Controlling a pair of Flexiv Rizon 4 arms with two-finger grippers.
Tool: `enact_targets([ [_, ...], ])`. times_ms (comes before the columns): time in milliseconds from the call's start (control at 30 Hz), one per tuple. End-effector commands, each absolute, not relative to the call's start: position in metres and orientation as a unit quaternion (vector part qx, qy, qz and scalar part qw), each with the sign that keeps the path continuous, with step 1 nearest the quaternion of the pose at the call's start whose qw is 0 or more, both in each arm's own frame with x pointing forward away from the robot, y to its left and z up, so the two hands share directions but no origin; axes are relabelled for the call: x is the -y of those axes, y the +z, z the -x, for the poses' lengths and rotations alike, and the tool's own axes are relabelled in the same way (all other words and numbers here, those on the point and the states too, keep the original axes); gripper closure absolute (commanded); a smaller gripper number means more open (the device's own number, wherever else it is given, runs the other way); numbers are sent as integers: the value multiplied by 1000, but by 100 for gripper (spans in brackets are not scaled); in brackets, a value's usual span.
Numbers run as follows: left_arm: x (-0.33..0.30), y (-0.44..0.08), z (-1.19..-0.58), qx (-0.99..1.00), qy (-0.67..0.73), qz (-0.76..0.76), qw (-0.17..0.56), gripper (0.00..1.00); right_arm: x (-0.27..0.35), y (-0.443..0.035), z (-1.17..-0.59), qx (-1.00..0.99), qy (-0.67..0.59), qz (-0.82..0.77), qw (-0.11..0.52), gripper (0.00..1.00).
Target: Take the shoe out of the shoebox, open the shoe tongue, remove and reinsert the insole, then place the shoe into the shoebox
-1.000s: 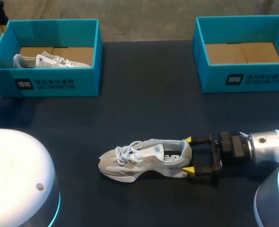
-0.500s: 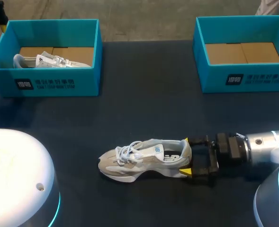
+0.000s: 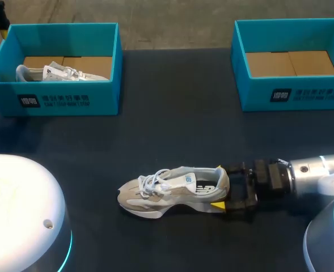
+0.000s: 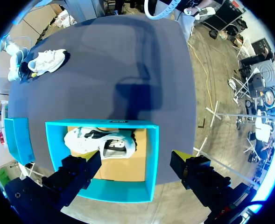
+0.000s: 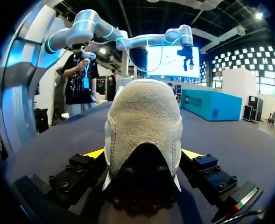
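A grey-and-white shoe (image 3: 172,190) lies on its sole in the middle of the dark table, toe pointing left. My right gripper (image 3: 219,187) comes in from the right and stands open with the shoe's heel between its fingers. In the right wrist view the suede heel (image 5: 144,116) fills the gap of the right gripper (image 5: 143,154), a yellow tip on each side. My left gripper (image 4: 136,158) hangs open high above the left teal shoebox (image 4: 114,191), which holds a second shoe (image 4: 100,142). In the head view only a part of the left gripper (image 3: 2,17) shows beyond that box.
The left shoebox (image 3: 53,99) stands at the back left with its shoe (image 3: 59,72) inside. A second teal shoebox (image 3: 291,93) at the back right shows only its cardboard floor. White arm bases (image 3: 19,215) fill the front corners.
My right gripper has slid left along the table, so its fingers now flank the shoe's heel. The shoe and the left arm have not moved.
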State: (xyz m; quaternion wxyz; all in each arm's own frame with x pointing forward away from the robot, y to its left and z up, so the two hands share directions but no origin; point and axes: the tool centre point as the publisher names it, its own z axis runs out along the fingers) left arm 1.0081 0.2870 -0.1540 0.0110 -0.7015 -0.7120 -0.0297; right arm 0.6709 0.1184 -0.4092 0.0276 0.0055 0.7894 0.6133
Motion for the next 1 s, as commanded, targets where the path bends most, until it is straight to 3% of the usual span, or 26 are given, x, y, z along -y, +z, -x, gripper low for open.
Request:
enact_targets([
  [33, -287, -154, -1007, 712, -31, 702, 11, 0, -124, -409, -671, -792, 609, -5, 26, 0],
  [1000, -287, -154, -1007, 712, -31, 702, 11, 0, -136, -414, -672, -794, 608, 4, 15, 0],
])
